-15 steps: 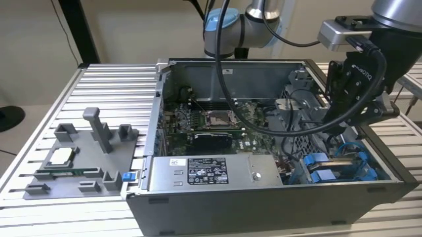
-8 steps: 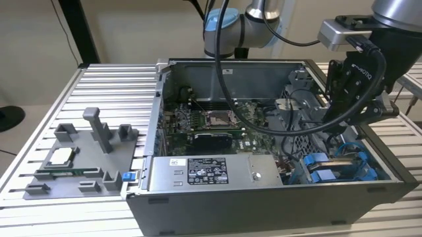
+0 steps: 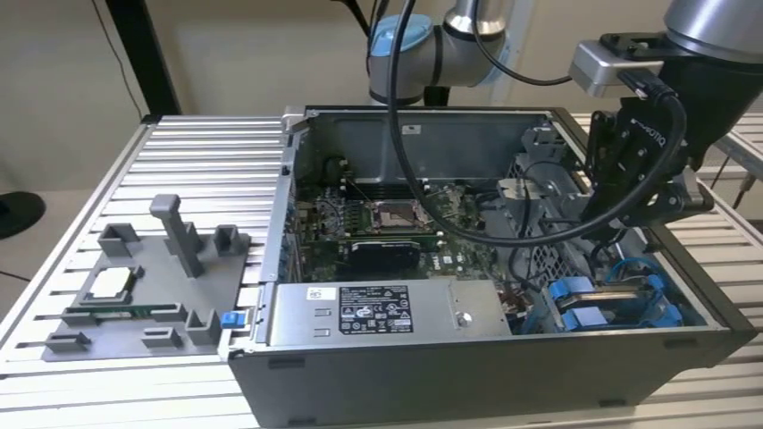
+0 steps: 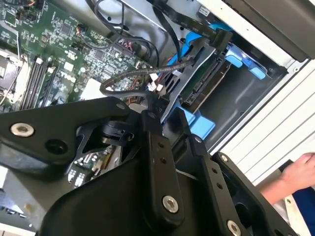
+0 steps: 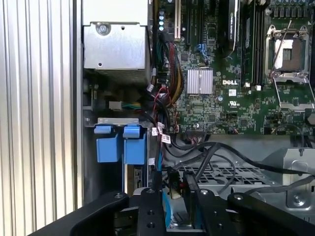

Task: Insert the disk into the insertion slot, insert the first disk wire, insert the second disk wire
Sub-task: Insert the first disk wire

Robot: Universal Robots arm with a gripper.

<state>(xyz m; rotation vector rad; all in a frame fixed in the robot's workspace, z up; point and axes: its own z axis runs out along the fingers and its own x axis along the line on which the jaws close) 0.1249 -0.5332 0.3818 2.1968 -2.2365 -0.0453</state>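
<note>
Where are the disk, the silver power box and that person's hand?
the disk (image 3: 582,308): exterior view, on the end of its blue frame.
the silver power box (image 3: 370,315): exterior view, on the sticker on its top face.
the hand (image 4: 301,171): second wrist view, on the middle of the hand.

Ribbed aluminium table (image 3: 179,152) before a beige wall (image 3: 238,54).

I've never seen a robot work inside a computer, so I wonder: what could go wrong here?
The robot's hand sits low among loose wires close to the disk; it might snag or pull one. The arm's own black cable loops low over the open case and could catch on parts. A person's hand is near the case, perhaps within the arm's reach.
</note>
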